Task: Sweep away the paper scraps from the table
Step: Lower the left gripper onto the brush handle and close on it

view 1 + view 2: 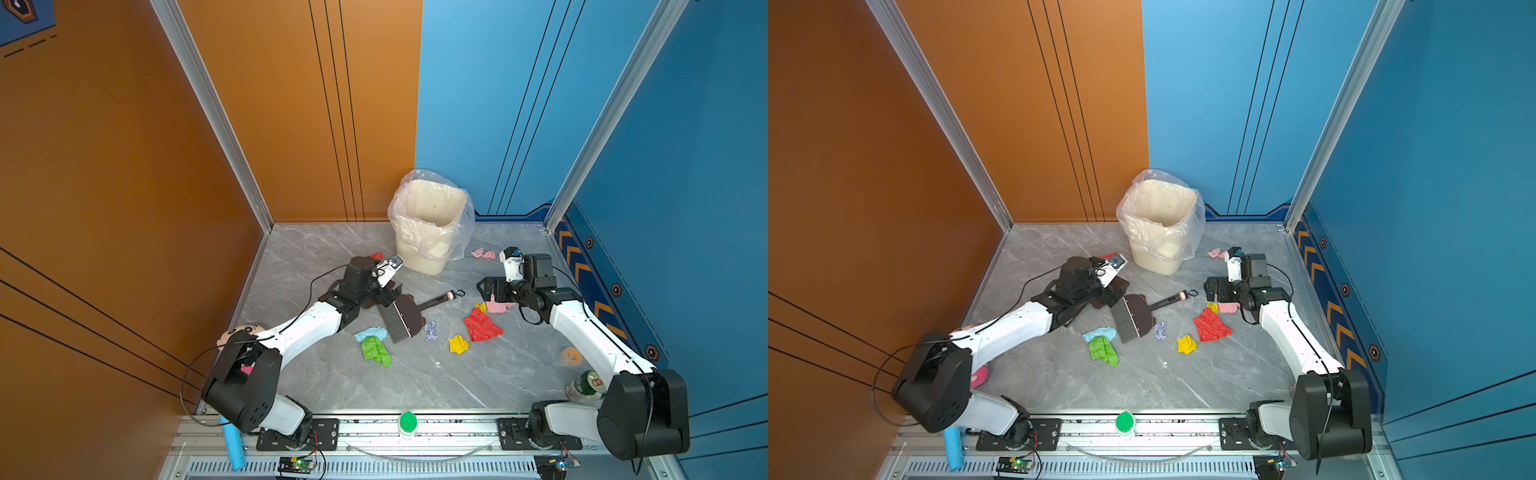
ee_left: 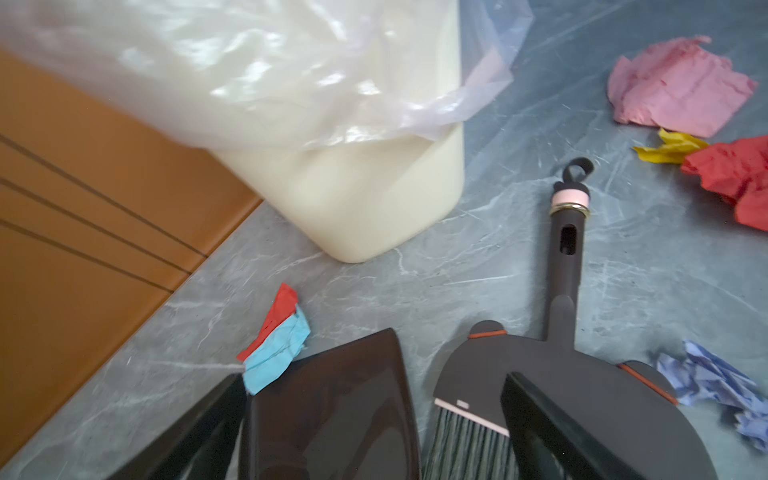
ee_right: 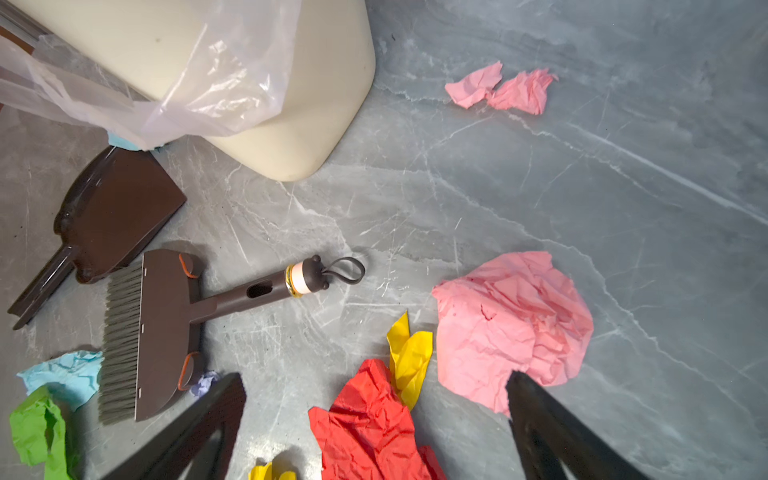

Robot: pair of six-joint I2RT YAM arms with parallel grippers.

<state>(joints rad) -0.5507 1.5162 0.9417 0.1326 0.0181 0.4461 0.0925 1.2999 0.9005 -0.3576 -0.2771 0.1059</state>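
A: Where are the scraps point(image 1: 482, 326)?

B: Scattered over the grey worktop point(image 1: 415, 382). Red, yellow, lilac, green and light blue ones lie mid-worktop around the brush point(image 1: 401, 318); pink ones sit by the bin point(image 1: 428, 226) and under the right arm.

A: And the brush?

B: Flat on the worktop, bristles beside the blue scrap point(image 1: 371, 332), handle pointing toward the right gripper point(image 3: 374, 424). The dustpan point(image 2: 332, 407) lies next to it, a red-and-blue scrap point(image 2: 276, 340) touching its edge.

A: The left gripper point(image 2: 374, 428)?

B: Jaws spread wide, holding nothing, well above the dustpan and brush head.

A: The right one?

B: Also wide open and empty, above the red scrap point(image 3: 374, 419) and the big pink one point(image 3: 515, 328).
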